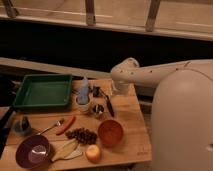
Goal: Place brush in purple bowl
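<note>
Wooden table [131, 117] carries the brush [109, 106], which lies in the back right part, just beside a small cup [97, 109] and well apart from the purple bowl [21, 150] at the front left corner. The gripper [118, 91] hangs near the brush, over the table's back edge, its jaws wide and holding nothing.

Brush [109, 104]: slim, dark, lying flat on desk [131, 137] at frame centre, just below open-jawed gripper [119, 90].
Purple bowl [21, 156]: round, dark, shiny paler inside, upright, lower left.
</note>
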### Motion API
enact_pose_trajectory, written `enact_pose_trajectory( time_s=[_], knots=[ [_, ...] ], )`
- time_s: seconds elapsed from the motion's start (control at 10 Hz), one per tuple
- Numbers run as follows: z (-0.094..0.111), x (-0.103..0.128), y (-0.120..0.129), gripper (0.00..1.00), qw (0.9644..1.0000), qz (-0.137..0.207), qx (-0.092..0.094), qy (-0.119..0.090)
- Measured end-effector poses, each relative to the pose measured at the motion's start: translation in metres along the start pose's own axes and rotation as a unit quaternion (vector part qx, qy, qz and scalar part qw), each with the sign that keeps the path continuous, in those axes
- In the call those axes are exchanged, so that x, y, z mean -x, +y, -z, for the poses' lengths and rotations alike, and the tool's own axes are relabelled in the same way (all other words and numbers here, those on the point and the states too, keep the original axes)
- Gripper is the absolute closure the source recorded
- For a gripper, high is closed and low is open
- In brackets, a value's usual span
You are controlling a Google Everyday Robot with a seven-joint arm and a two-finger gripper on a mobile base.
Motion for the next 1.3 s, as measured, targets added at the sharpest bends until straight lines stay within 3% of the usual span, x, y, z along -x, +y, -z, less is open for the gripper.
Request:
enact_pose_trajectory(
  time_s=[0.4, 0.6, 0.8, 1.0, 1.3],
  knots=[
    [-0.003, -0.013, 0.005, 0.39, 0.9999, 0.009, -0.011, 0.005],
    [-0.008, -0.012, 0.016, 0.39, 0.9999, 0.013, -0.004, 0.001],
    [-0.009, -0.008, 0.024, 0.39, 0.9997, 0.017, 0.008, -0.014],
    [-0.008, -0.001, 0.039, 0.39, 0.9983, 0.024, 0.028, -0.044],
    [-0.022, 0.012, 0.067, 0.39, 0.9960, 0.053, 0.033, -0.065]
  ],
)
